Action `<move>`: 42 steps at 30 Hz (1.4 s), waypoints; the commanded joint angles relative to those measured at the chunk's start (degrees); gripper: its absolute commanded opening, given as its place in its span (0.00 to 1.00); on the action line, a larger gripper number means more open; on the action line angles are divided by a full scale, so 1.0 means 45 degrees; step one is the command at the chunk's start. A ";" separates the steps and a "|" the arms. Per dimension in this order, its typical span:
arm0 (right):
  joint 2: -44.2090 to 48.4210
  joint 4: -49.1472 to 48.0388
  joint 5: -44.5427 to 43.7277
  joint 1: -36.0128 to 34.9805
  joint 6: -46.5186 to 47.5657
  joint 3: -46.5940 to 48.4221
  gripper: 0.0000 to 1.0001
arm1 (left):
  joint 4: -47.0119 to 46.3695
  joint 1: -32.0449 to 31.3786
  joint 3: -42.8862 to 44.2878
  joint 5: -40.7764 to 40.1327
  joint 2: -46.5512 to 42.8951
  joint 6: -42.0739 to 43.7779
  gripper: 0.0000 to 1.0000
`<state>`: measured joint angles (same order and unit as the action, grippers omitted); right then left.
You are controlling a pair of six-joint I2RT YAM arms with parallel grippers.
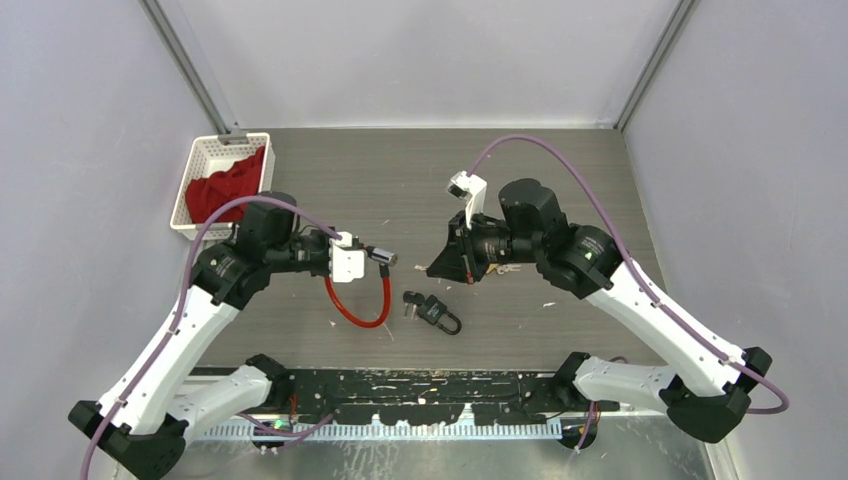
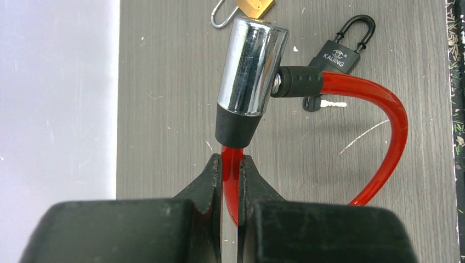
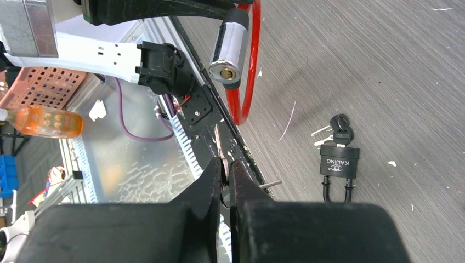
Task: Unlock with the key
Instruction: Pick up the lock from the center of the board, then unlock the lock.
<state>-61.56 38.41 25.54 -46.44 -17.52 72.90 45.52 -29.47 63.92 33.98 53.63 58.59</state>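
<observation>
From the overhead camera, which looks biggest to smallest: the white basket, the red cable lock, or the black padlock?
1. white basket
2. red cable lock, held by the left tool and perhaps slightly nearer the camera; the gap is clear anyway
3. black padlock

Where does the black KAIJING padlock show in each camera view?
Top external: black padlock lying near the middle of the grey table.
Left wrist: padlock upper right.
Right wrist: padlock right of centre, shackle downward.
Shared landmark: red cable lock.
</observation>
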 commanded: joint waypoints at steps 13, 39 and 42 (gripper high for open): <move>-0.1563 0.0767 -0.0413 -0.0597 0.0693 0.2020 0.01 | -0.1442 0.0014 -0.0212 0.0715 -0.0530 0.0009 0.00; -0.2394 0.0751 -0.0300 -0.0952 0.0729 0.2569 0.01 | -0.1360 -0.0013 -0.0357 0.0753 -0.0672 0.0256 0.00; -0.2369 0.0746 -0.0403 -0.0952 0.0719 0.2521 0.01 | -0.1354 -0.0018 -0.0376 0.0771 -0.0700 0.0274 0.00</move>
<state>-72.82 43.46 24.03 -50.33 -15.09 82.19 43.92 -29.50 61.45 34.79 52.05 59.16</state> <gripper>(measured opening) 0.092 0.048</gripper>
